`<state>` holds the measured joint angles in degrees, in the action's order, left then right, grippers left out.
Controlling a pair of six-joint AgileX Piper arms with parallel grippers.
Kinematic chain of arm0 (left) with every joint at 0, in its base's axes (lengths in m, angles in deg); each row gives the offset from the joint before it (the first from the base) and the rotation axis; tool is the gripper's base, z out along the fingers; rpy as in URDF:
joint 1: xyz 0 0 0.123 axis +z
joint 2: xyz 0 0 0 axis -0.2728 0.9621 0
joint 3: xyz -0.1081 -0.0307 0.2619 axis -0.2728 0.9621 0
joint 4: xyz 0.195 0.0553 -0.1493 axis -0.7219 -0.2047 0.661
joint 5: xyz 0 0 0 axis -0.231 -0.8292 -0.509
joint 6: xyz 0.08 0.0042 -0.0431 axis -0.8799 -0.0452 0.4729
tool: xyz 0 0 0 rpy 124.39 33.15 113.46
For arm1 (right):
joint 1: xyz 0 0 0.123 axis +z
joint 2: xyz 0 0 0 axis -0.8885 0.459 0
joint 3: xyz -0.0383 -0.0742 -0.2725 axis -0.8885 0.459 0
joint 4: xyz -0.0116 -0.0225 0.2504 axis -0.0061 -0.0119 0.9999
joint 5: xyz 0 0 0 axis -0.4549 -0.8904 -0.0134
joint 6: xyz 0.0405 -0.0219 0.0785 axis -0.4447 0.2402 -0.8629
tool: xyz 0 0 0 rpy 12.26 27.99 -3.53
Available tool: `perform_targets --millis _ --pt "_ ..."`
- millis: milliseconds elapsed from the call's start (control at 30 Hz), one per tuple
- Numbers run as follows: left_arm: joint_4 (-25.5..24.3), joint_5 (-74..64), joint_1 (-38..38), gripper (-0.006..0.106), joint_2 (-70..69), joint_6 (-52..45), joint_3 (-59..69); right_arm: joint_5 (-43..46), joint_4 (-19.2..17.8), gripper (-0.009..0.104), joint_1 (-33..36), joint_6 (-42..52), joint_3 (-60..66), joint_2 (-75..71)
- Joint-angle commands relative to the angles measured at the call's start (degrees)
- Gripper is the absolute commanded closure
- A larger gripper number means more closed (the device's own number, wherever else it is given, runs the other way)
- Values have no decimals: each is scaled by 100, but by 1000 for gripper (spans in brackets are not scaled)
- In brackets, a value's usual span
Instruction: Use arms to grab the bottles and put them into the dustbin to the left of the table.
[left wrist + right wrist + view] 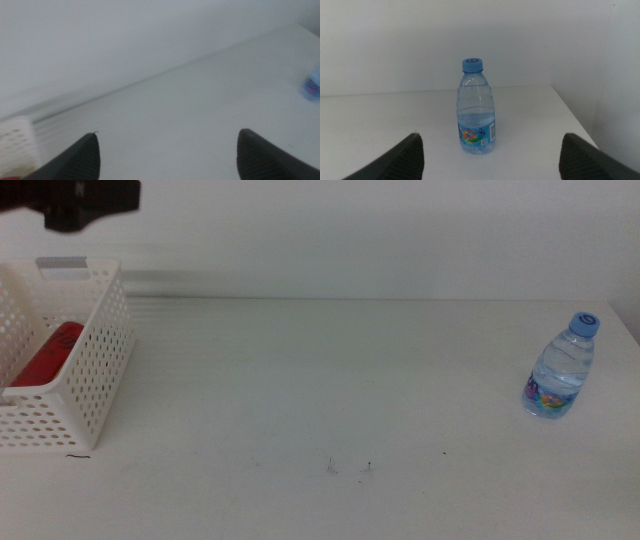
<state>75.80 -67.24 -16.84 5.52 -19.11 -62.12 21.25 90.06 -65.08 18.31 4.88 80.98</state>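
The water bottle stands upright near the far right edge of the table, alone, with bare white tabletop all round it. It is small and clear, with a blue cap and a colourful band low on its body. There is printing on that band, and what looks like a small white panel at one side, but no brand or word on it can be read; the cap bears a moulded ring mark and nothing legible.

Well apart from it, at the table's left end, sits the dustbin, a white perforated basket with a grey strip at its handle rim. A red can lies inside it, seen through and above the wall. No third bottle is in sight from here.

The right gripper faces the water bottle squarely in its wrist view, jaws spread wide, with the bottle standing between the two tips but farther off, not touched. The left gripper is also spread open and holds nothing; a dark part of that arm hangs above the dustbin's far corner.

I judge the can's share of the job done and the water bottle to be the one in hand, with the approach only just set up. The next move calls for the right gripper to run straight in until the jaws flank the body, then close gently on the thin plastic before carrying it the whole way across to the dustbin.
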Motion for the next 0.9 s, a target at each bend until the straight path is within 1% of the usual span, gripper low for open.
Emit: perform_targets --millis 0,33,100,200,267,333,367,500,600,733,867 --pt "144 -173 -237 7 -216 -56 99 46 -32 2 -49 25 15 -24" --pt "186 -237 -371 7 -253 -56 102 46 -32 2 -49 25 15 -24" --pt "37 -188 -707 7 -340 -56 183 46 -32 2 -49 25 15 -24" --pt "-531 304 -1406 7 -636 273 634 46 -32 2 -49 25 15 -24" --pt "-1046 666 -1910 7 -940 767 1075 46 -32 2 -49 25 15 -24" --pt "-1456 959 -2291 7 -1299 1159 1493 46 -32 2 -49 25 15 -24" --pt "-1545 1093 -2458 7 -1488 1285 1727 46 -32 2 -49 25 15 -24" --pt "-1557 1385 -2822 7 -2207 1379 2500 46 -32 2 -49 25 15 -24" --pt "-1507 1413 -2860 7 -2757 1536 2892 46 -32 2 -49 25 15 -24" --pt "-1438 1403 -2872 7 -3312 1607 3130 46 -32 2 -49 25 15 -24" --pt "-1438 1417 -2872 7 -3454 1607 3143 46 -32 2 -49 25 15 -24"
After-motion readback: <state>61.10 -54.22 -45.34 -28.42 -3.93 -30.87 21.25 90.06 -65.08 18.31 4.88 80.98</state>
